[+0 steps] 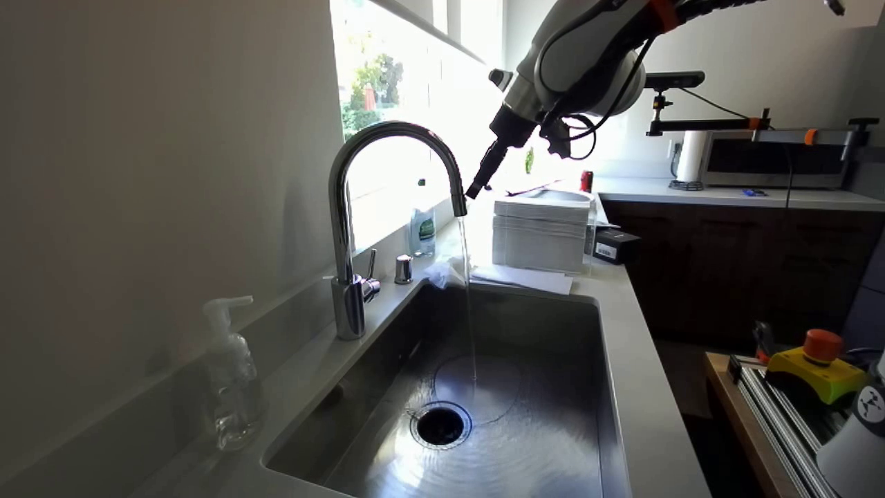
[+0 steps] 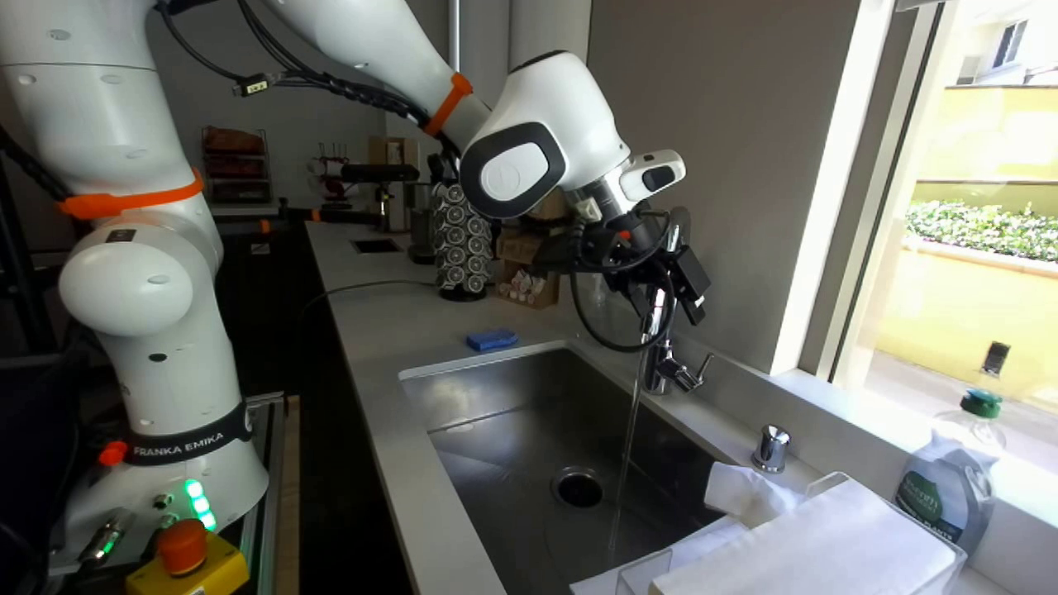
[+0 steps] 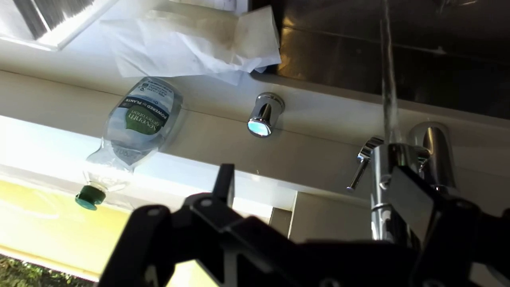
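Hanging beside the tall, arched chrome faucet point(image 1: 339, 228), the black two-fingered gripper point(image 3: 314, 175) is spread wide, nothing gripped; contact with it cannot be judged clearly. Under the faucet, a water stream point(image 3: 389, 91) is caught in a rectangular steel sink point(image 1: 553, 429); farther from the faucet, a clear, green-capped bottle point(image 3: 139, 119) is seen.

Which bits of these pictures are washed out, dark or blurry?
In an exterior view, the bright white window is washed out and reflections streak the grey metal sink; in an exterior view, the gap between white robot base and long pale counter is nearly black; in the wrist view, the black two-fingered claw is dark and slightly blurry.
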`<move>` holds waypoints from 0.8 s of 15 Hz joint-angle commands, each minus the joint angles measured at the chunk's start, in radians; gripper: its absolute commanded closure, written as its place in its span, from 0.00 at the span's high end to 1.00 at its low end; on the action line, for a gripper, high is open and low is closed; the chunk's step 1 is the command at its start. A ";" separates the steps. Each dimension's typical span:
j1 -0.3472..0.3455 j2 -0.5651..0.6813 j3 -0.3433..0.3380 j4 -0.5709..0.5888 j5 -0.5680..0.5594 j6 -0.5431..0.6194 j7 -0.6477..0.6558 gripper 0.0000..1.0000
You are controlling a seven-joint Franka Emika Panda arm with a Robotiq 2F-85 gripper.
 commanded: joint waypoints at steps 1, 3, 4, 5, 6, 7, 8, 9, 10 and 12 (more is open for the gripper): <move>-0.016 -0.025 0.019 0.012 -0.055 -0.030 0.027 1.00; -0.026 -0.040 0.026 0.014 -0.082 -0.048 0.042 1.00; -0.029 -0.049 0.029 0.015 -0.090 -0.055 0.050 1.00; -0.028 -0.062 0.034 0.017 -0.097 -0.082 0.054 1.00; -0.011 -0.087 0.030 0.014 -0.073 -0.117 0.031 1.00; -0.003 -0.109 0.032 0.014 -0.059 -0.151 0.020 1.00; 0.002 -0.131 0.035 0.016 -0.052 -0.191 0.012 1.00; 0.017 -0.157 0.031 0.016 -0.026 -0.234 -0.010 1.00; -0.024 -0.170 0.073 0.022 -0.015 -0.270 -0.013 1.00; -0.029 -0.200 0.083 0.030 -0.011 -0.328 -0.017 1.00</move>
